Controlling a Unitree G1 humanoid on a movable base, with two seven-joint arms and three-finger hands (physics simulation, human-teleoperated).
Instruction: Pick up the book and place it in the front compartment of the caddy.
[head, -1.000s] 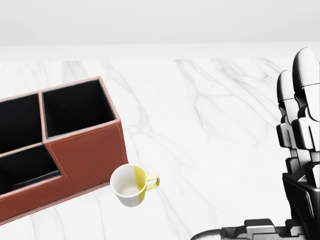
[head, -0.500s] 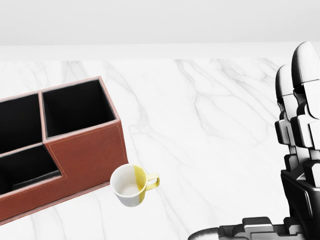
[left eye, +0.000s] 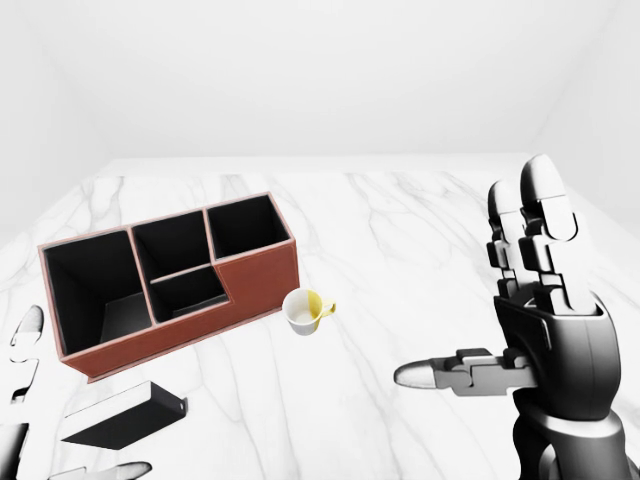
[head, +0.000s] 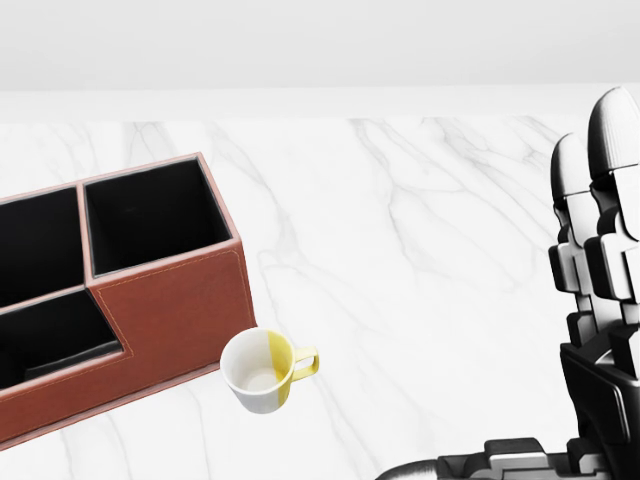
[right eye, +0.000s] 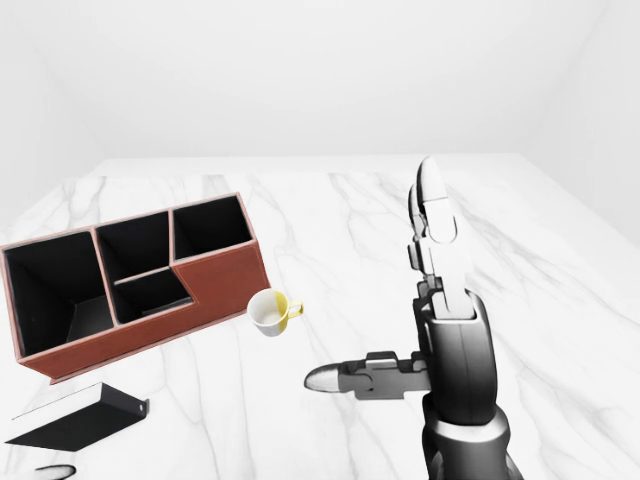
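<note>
We see the dark book (left eye: 122, 417) lying flat on the marble table (left eye: 400, 240), near the bottom left of the left-eye view, just below the brown caddy (left eye: 170, 280). Its long side runs left to right, tipped up a little at the right. Our right hand (left eye: 520, 330) is spread wide, holding nothing. Only the fingertips of our left hand (left eye: 25, 345) show, so we cannot tell its state. A cup (left eye: 305, 311) sits beside the caddy.

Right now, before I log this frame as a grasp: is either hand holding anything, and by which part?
Nothing is held. The right hand is open in the air; the book lies untouched on the table.
</note>
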